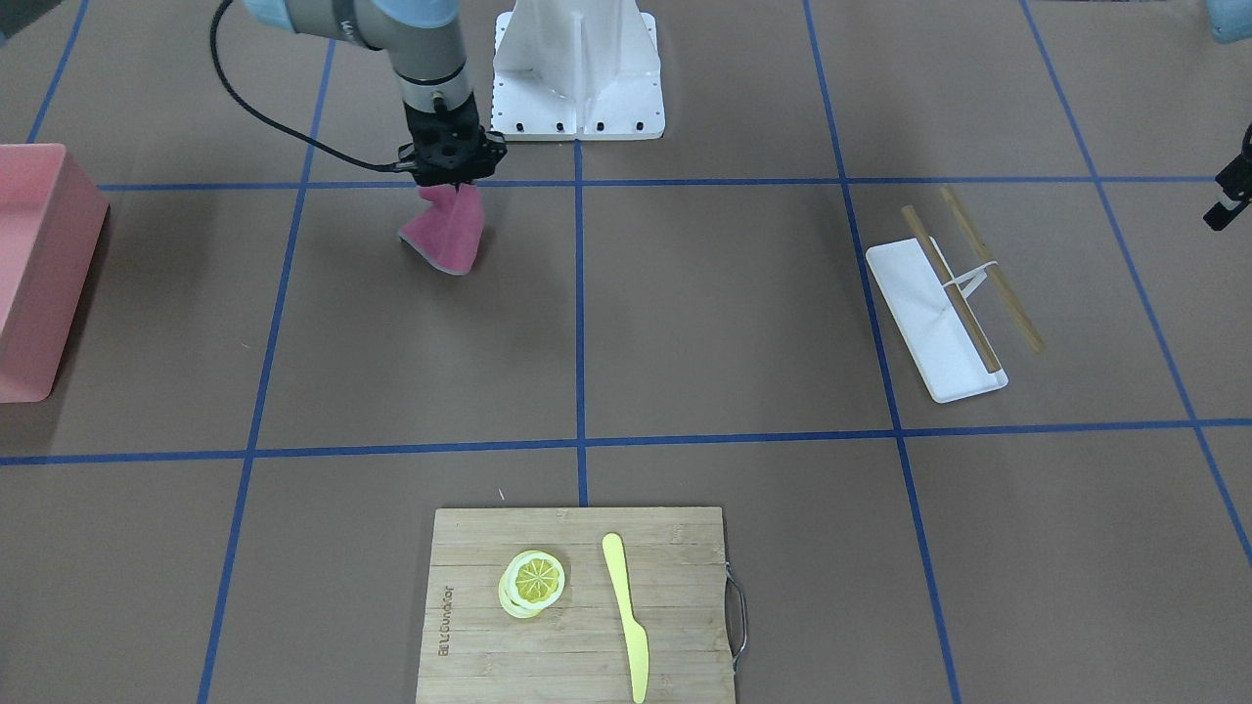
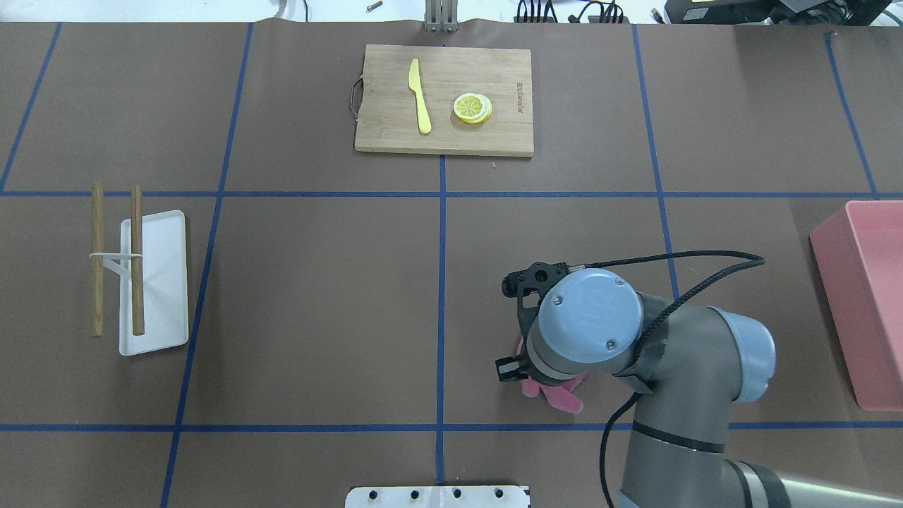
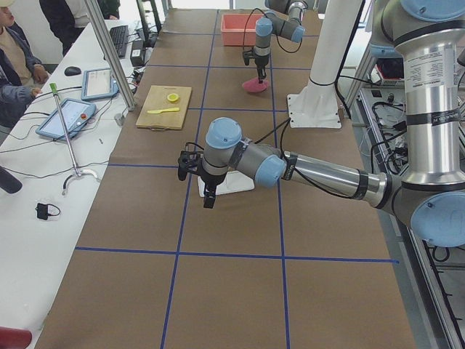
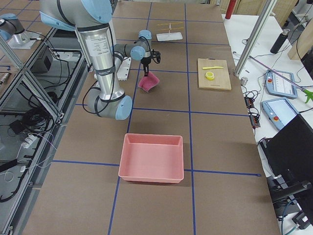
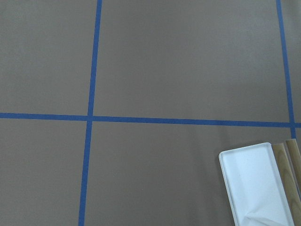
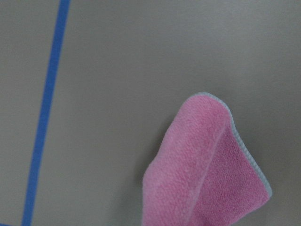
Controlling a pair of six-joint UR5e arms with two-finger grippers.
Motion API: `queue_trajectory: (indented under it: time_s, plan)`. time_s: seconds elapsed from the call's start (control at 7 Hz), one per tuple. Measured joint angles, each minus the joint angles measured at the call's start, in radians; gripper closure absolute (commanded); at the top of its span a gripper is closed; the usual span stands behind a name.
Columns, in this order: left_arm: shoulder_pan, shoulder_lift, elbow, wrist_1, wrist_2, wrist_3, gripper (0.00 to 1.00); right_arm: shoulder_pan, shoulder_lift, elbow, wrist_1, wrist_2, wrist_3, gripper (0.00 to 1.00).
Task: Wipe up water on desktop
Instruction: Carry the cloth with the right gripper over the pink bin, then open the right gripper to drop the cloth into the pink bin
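Note:
The desktop (image 1: 724, 313) is a matte brown surface crossed by blue tape lines; I see no water on it. My right gripper (image 1: 452, 184) is shut on a pink cloth (image 1: 445, 233), which hangs folded below it with its lower edge at or just above the desktop. The cloth also shows in the right wrist view (image 6: 207, 174) and peeks out under the wrist in the overhead view (image 2: 559, 396). My left gripper (image 3: 207, 198) hovers over the desktop near a white tray (image 5: 256, 181); I cannot tell whether it is open or shut.
A pink bin (image 1: 39, 264) stands at the table's end on my right. The white tray (image 1: 934, 313) with two joined wooden bars lies on my left. A bamboo cutting board (image 1: 577, 606) with lemon slices (image 1: 534, 582) and a yellow knife (image 1: 626, 611) lies across the table.

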Motion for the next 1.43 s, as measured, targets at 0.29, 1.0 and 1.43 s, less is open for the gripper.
queue_trajectory:
  time_s: [0.29,1.0,1.43]
  plan:
    - [0.002,-0.006,0.001,0.0,0.0,0.0,0.02,0.04,-0.039,0.014,-0.008,0.009,-0.011,1.0]
    - [0.002,-0.013,-0.005,0.001,-0.001,-0.013,0.02,0.432,-0.579,0.322,-0.011,0.177,-0.494,1.0]
    - [0.0,-0.009,-0.017,0.0,-0.001,-0.016,0.02,0.808,-0.694,0.334,-0.135,0.244,-1.061,1.0]
